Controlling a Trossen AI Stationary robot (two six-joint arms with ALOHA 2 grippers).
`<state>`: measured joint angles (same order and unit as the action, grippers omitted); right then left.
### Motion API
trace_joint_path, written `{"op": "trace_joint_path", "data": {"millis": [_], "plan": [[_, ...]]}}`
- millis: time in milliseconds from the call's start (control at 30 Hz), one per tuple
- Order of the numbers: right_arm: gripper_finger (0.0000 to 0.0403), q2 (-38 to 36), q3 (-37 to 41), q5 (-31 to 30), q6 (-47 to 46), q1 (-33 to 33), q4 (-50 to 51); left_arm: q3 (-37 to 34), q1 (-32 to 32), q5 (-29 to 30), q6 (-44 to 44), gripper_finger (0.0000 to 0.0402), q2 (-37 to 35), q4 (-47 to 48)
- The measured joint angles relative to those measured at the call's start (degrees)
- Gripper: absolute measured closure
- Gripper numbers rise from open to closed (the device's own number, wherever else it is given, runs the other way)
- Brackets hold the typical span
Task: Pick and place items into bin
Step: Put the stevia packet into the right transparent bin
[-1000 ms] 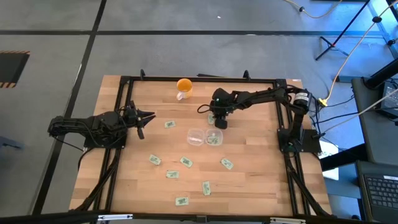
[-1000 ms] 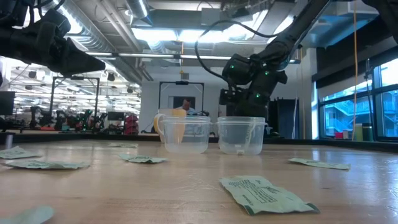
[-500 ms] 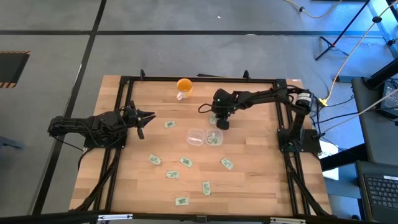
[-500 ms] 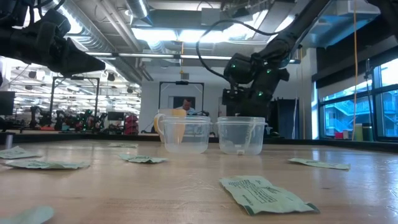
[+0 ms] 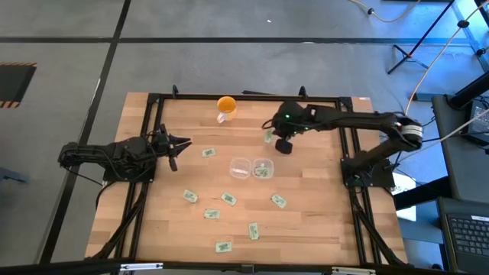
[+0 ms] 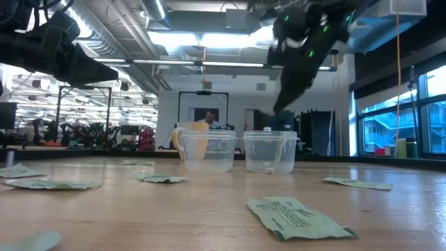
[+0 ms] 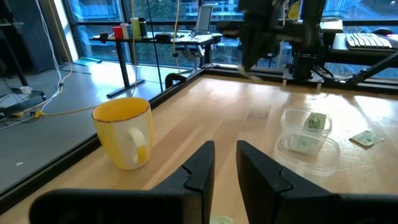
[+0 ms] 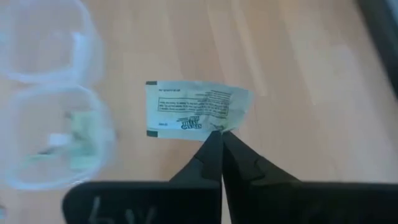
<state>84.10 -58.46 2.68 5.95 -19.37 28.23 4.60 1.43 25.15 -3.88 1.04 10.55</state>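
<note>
Above the table's far side, the right gripper (image 8: 217,138) pinches a packet (image 8: 194,109) by its edge; the bin (image 5: 263,169) lies nearer, slightly left. Left fingers (image 7: 200,167) stand slightly parted, empty.

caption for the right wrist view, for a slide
Right gripper pinches a pale green packet by its edge above the wooden table, two clear containers alongside.

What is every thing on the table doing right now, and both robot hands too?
Right hand: shut on a packet, raised above the table.
Held packet: pinched at one edge, off the wood.
Left hand: waiting at the table's left side, fingers slightly apart, empty.
Right tub: upright, open, has packets inside.
Left tub: upright, open, looks empty.
Orange cup: upright.
Loose packets: lying flat on the table.
</note>
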Motion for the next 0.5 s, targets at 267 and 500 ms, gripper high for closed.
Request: {"op": "trace_joint_path", "data": {"millis": [267,500], "plan": [[0.0401,-5.56,-0.11,-0.04,-7.4,10.6,0.82,0.0,0.0,0.0,-0.02,0.0341,0.11,0.0],[0.0401,-1.27,-0.11,-5.02,-10.06,19.49,-1.91,0.0,-0.02,-0.37,-1.33,0.0341,0.13,0.01]]}}
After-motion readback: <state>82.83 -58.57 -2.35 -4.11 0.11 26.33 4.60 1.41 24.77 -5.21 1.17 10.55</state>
